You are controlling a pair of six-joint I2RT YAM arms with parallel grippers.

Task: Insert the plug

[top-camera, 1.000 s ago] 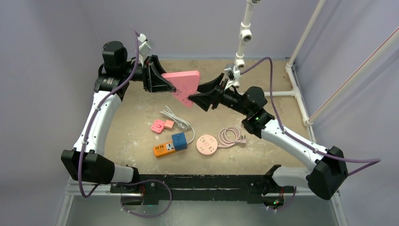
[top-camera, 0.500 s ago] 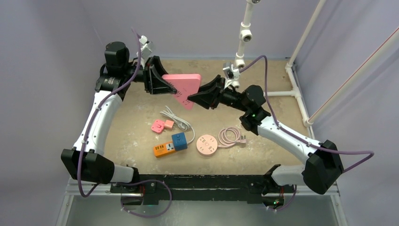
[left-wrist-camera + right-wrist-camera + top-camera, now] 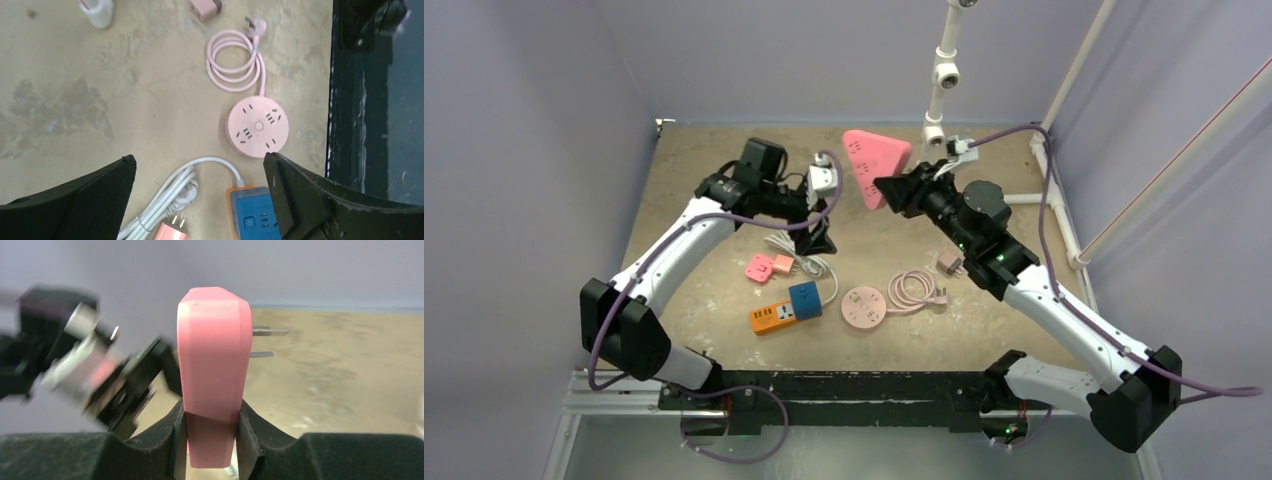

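Sandy-brown tabletop point(image 3: 874, 250) enclosed by pale lilac walls. Right pincer point(image 3: 211, 412): held up off the table, clamped on the pink triangular plug point(image 3: 212, 350), which stands edge-on between its pads with metal prongs jutting to one side. Left pincer point(image 3: 199, 165): jaws wide apart, nothing between them, facing down over the table. Beneath it: round pink socket point(image 3: 257, 127), its coiled pink cord point(image 3: 235, 65) just beyond; white cable point(image 3: 170, 200) and orange-and-blue power strip point(image 3: 252, 217) near the fingertips.

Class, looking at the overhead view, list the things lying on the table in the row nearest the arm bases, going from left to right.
Orange power strip → blue cube → round pink socket → coiled pink cord → small pink adapter.
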